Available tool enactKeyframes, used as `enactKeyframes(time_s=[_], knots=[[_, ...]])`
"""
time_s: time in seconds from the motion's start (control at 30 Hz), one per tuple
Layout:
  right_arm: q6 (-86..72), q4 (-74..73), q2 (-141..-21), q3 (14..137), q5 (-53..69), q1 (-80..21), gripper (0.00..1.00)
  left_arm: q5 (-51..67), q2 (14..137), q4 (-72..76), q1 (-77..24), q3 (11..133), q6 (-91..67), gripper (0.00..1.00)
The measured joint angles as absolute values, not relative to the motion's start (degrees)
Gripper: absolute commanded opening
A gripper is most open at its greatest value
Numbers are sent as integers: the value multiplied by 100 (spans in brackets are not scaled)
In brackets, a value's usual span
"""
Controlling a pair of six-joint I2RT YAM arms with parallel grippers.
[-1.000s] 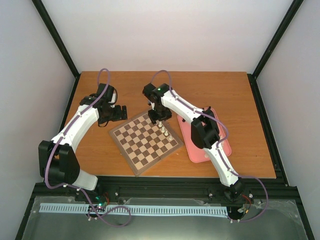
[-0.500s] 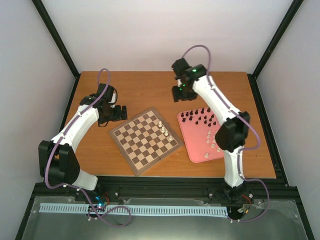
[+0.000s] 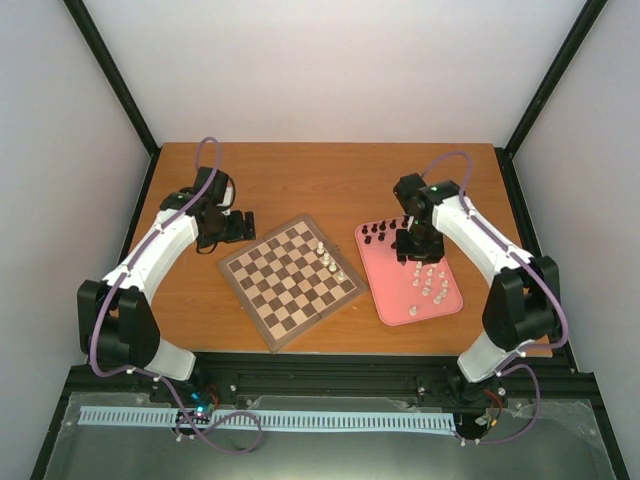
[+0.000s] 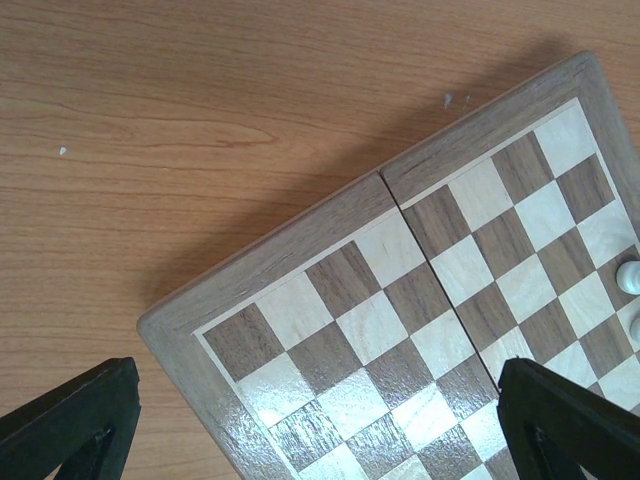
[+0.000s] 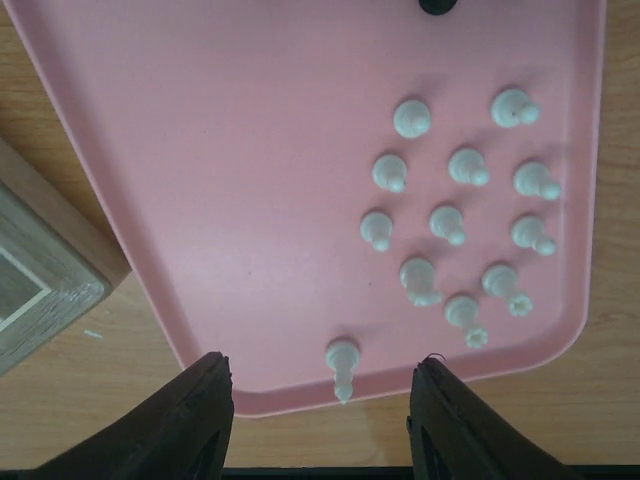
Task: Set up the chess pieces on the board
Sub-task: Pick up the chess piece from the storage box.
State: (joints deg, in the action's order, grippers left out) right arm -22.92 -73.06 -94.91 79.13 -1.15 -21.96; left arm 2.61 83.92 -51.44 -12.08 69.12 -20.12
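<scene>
**Cream-white piece (image 5: 342,365) lay straight ahead of the spread right tool (image 5: 322,405)**

Seen from the right wrist, the tool's two fingers (image 5: 205,420) stood wide apart with nothing between them, hanging over the near rim of the pink tray (image 5: 200,150). Just beyond the gap, close to its centre line, was the lone piece. Its long axis ran toward the camera, along the line of approach and not across the fingers. From that angle I could not tell for sure whether it stood upright or lay tipped. Farther in, the other white pieces (image 5: 447,220) sat in a loose cluster, apart from the lone one. A single black piece (image 5: 435,5) barely showed at the far edge. A corner of the board (image 5: 40,270) lay just beside the tray on the left.

From above, the right wrist left the lone piece in view. That view did show a row of black pieces (image 3: 385,230) at the tray's far end and a few placed pieces (image 3: 330,258) along the board's right-hand side. The left tool (image 3: 238,226) hovered at the board's far left corner, across the board from the tray. In its own wrist view its fingers were also spread and empty over bare squares and worktop (image 4: 200,100).

The right arm was plainly the nearer one. The pick probably needed a short advance and then a straight descent.
</scene>
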Motion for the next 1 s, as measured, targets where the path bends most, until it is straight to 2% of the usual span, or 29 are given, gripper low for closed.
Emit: enactKeyframes(time_s=[0.2, 0.53, 1.0], knots=[[-2523, -7100, -8820, 7356, 51, -2161, 47, 287, 8460, -5142, -1223, 6912, -2012, 100], [-2947, -6772, -8348, 5894, 600, -2161, 45, 362, 8541, -5140, -1273, 6912, -2014, 100], [-3006, -6254, -8702, 5400, 784, -2161, 44, 370, 8578, -5140, -1321, 6901, -2012, 100]])
